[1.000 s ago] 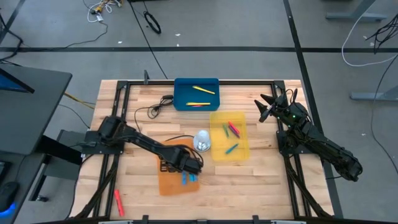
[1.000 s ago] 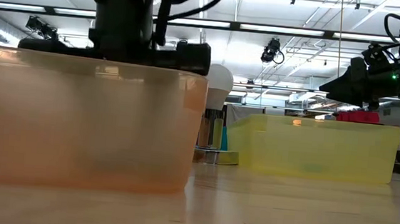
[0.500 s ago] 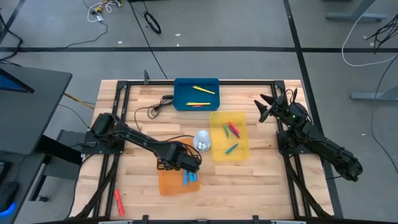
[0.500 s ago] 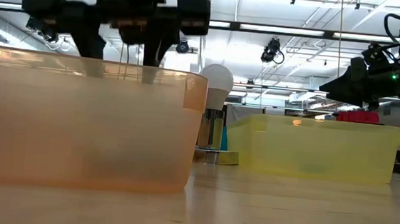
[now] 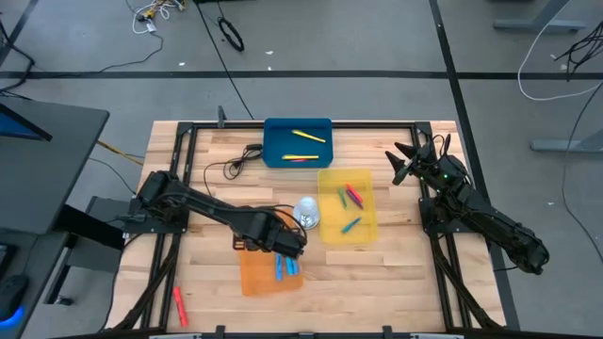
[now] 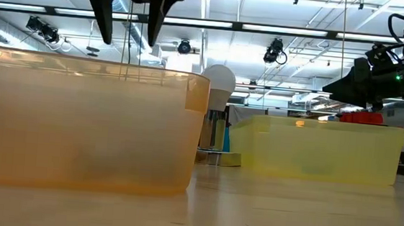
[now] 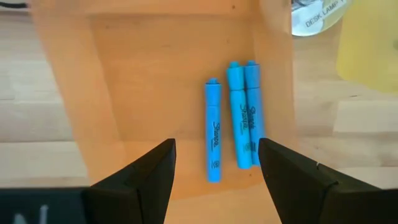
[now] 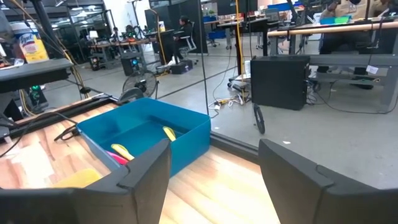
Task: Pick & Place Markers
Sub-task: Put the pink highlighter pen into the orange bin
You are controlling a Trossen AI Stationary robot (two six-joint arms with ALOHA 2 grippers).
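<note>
I have the left end effector hanging over the orange tray, fingers apart and empty, above three light blue markers lying side by side on the tray floor. The yellow tray holds red, green and blue ones, and the blue tray holds yellow ones with a red one, so I judge the sorting mostly done. One red marker lies loose near the tabletop's front left corner, close to the frame rail, and I take that as what is left. The right end effector waits with fingers apart and empty at the far right edge. Open tabletop lies between the orange tray and that stray marker.
</note>
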